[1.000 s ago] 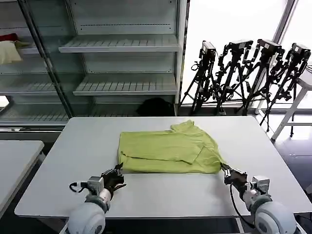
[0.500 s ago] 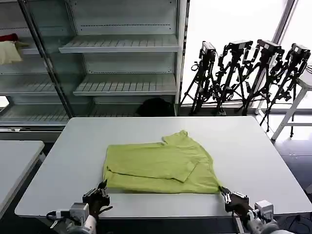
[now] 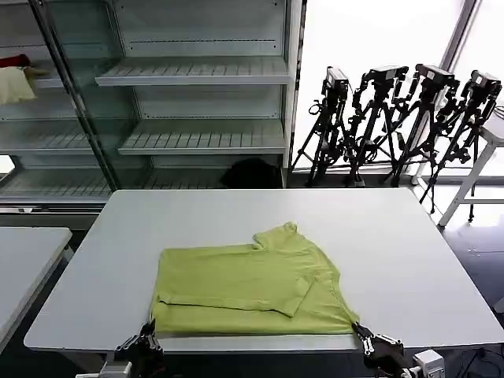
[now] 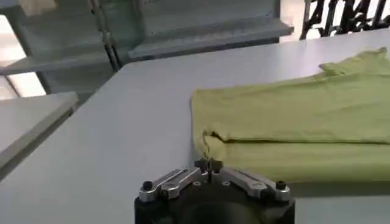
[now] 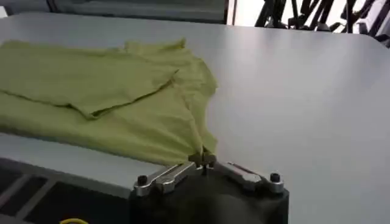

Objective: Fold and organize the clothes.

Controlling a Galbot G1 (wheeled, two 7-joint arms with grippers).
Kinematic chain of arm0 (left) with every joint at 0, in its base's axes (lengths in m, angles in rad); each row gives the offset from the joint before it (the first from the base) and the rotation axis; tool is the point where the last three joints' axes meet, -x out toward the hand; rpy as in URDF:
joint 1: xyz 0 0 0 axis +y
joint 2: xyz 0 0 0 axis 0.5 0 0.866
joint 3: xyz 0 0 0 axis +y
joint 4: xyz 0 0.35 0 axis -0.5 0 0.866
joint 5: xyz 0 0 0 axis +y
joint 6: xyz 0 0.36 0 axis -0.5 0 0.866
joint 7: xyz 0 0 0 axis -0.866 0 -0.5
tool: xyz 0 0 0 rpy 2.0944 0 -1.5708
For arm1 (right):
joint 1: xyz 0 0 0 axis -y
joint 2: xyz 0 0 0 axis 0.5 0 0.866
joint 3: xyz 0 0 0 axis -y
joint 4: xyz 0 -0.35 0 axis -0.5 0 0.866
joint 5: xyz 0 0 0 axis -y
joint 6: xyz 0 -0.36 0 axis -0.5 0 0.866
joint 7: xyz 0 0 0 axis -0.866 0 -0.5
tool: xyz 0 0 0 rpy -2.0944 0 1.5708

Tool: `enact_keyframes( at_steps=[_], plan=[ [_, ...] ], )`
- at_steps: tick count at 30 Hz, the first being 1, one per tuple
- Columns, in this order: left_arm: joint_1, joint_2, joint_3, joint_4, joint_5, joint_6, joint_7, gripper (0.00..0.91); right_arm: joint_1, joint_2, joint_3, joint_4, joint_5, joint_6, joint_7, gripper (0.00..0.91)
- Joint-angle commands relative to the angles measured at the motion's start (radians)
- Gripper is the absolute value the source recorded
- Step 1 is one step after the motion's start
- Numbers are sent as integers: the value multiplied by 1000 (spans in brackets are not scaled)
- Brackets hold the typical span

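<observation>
The lime yellow-green T-shirt [image 3: 252, 282] lies folded lengthwise on the white table [image 3: 394, 236], its near hem at the table's front edge and a sleeve folded over on top. My left gripper [image 3: 150, 331] is at the front edge, shut on the shirt's near left corner [image 4: 208, 146]. At the near right corner [image 5: 198, 146], my right gripper [image 3: 356, 327] is shut on the cloth as well. The left gripper [image 4: 208, 163] and the right gripper [image 5: 202, 159] each pinch a small peak of fabric between closed jaws.
A metal shelving rack [image 3: 189, 79] stands behind the table, with a cream cloth and a red cloth [image 3: 16, 79] on a shelf at far left. Several black tripods [image 3: 402, 110] stand at the back right. A second white table [image 3: 24, 260] sits to the left.
Both grippers have pulled back toward the table's front edge, dragging the shirt nearer and a little to the left. Their hold on the two corners is unchanged.
</observation>
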Motion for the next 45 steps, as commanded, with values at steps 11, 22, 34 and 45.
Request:
enact_keyframes(
  at_steps=[11, 22, 34, 45],
  plan=[
    [79, 10, 11, -20, 54, 0, -49, 907, -47, 31, -31, 30, -40, 12, 64, 907],
    [27, 85, -28, -223, 88, 37, -77, 907, -51, 11, 80, 122, -51, 28, 134, 907],
    [-336, 62, -45, -35, -60, -3, 150, 907, 414, 9, 68, -17, 53, 14, 5, 907],
    [-523, 50, -30, 249, -227, 16, 361, 907, 1022, 20, -299, -398, 178, -155, -153, 907]
  ],
)
